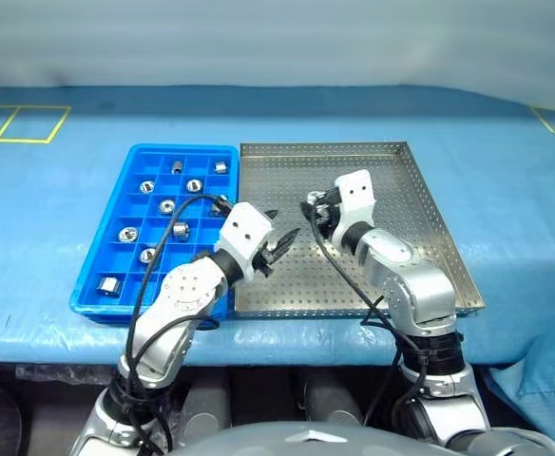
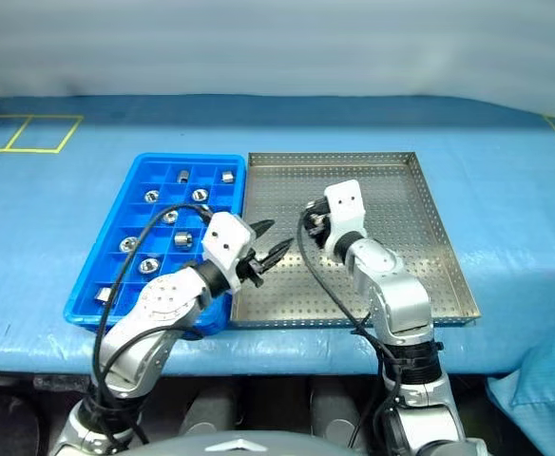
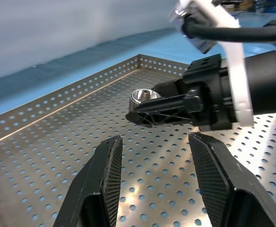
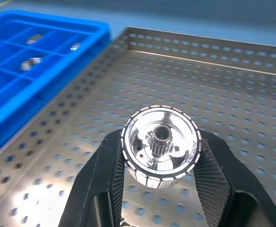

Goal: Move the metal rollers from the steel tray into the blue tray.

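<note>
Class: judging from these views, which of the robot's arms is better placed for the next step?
Probably the right: its gripper already clamps a metal roller above the steel tray; the left gripper is open and empty.

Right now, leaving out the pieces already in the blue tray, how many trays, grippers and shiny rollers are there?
Trays: 2, blue tray, steel tray
Grippers: 2, left gripper, right gripper
Metal roller: 1, held by right gripper
Total: 5

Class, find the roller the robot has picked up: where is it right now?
The roller sits clamped in the right gripper, raised above the steel tray, facing the open left gripper, right of the blue tray.
</note>
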`<control>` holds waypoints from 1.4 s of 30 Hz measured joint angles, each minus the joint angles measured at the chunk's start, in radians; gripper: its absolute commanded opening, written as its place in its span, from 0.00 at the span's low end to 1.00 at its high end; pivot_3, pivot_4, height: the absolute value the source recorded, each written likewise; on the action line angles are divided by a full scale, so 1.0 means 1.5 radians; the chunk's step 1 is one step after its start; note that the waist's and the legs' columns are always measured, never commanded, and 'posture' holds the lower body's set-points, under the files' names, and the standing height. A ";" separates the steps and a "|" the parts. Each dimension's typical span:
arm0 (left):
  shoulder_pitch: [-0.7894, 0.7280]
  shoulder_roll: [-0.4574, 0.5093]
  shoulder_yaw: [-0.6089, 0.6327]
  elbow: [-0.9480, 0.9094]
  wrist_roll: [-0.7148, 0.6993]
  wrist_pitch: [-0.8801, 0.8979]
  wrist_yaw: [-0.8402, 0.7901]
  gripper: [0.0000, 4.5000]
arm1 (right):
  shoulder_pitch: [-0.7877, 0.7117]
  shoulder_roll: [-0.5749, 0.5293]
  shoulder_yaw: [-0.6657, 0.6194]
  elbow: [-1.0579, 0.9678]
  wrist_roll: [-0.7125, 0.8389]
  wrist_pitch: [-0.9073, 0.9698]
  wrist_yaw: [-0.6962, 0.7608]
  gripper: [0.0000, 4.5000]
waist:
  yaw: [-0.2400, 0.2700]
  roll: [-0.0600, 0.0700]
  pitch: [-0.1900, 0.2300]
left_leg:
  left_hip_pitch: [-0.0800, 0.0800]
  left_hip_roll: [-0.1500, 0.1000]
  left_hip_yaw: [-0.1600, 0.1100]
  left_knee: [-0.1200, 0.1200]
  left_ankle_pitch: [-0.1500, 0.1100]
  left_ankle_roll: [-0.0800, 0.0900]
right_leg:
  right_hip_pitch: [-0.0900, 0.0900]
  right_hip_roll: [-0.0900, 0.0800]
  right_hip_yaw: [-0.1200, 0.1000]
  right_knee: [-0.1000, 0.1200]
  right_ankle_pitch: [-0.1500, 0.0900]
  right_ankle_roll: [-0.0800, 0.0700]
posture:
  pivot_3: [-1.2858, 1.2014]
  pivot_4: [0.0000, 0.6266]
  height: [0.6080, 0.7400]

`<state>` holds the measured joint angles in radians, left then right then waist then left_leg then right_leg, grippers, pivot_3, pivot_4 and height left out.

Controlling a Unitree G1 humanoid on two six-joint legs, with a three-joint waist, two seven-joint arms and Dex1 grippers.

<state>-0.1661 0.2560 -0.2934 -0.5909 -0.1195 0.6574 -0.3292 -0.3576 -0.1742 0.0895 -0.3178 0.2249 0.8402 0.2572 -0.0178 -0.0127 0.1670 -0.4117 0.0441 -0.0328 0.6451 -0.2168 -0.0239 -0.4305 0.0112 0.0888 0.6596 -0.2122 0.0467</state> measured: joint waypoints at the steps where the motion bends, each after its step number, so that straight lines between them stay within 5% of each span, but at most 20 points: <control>1: 0.008 0.006 0.013 -0.021 0.004 0.014 0.010 0.54 | 0.000 -0.005 0.018 -0.007 0.008 0.001 0.018 0.38 | 0.005 0.000 0.000 | 0.000 0.000 0.000 0.000 0.000 0.000 | 0.000 0.000 0.000 0.000 0.000 0.000 | 0.62 0.24 1.00; 8: 0.033 0.066 0.085 -0.116 0.054 0.108 0.063 0.54 | -0.021 -0.003 0.070 -0.013 0.019 0.006 0.056 0.38 | 0.030 -0.002 0.001 | 0.000 0.000 0.000 0.000 0.000 0.000 | 0.000 0.000 -0.001 -0.001 0.000 0.000 | 0.64 0.24 1.00; 21: 0.100 0.174 0.090 -0.173 0.138 0.246 0.088 0.54 | -0.041 0.031 0.183 0.049 0.006 -0.016 0.096 0.38 | 0.058 -0.003 0.003 | -0.001 0.001 -0.002 -0.002 0.000 0.000 | -0.001 -0.001 -0.005 -0.001 -0.002 -0.003 | 0.65 0.24 1.00; 41: 0.111 0.177 0.102 -0.184 0.149 0.271 0.078 0.54 | -0.052 0.047 0.215 0.088 -0.021 -0.046 0.108 0.38 | 0.071 -0.003 0.003 | -0.001 0.001 -0.002 -0.003 0.000 0.000 | -0.001 -0.001 -0.006 -0.001 -0.002 -0.004 | 0.65 0.24 1.00; 42: 0.111 0.177 0.102 -0.184 0.149 0.271 0.077 0.54 | -0.052 0.046 0.215 0.088 -0.021 -0.046 0.109 0.54 | 0.071 -0.003 0.003 | -0.001 0.001 -0.002 -0.003 0.000 0.000 | -0.001 -0.001 -0.006 -0.001 -0.002 -0.004 | 0.65 0.24 1.00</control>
<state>0.0003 0.5216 -0.1403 -0.8669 0.1033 1.0637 -0.2134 -0.4358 -0.1051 0.4120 -0.1856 0.1929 0.7717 0.4206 0.0880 -0.0171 0.1713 -0.4136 0.0453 -0.0365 0.6411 -0.2171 -0.0245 -0.4324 0.0091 0.0793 0.6581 -0.2156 0.0412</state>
